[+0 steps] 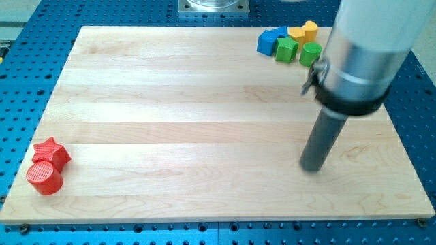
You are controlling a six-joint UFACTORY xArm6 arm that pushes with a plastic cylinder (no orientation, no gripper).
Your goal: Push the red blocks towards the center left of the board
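A red star block [52, 152] and a red round block [44, 177] lie touching each other at the view's bottom left corner of the wooden board [204, 102]. My tip [312, 167] rests on the board at the view's lower right, far from both red blocks. The rod rises from it into the large grey arm end at the view's top right.
A cluster of blocks sits at the view's top right: a blue block [270, 41], a green block [287, 49], a green round block [310, 53] and a yellow block [304, 31]. The blue perforated table [20, 82] surrounds the board.
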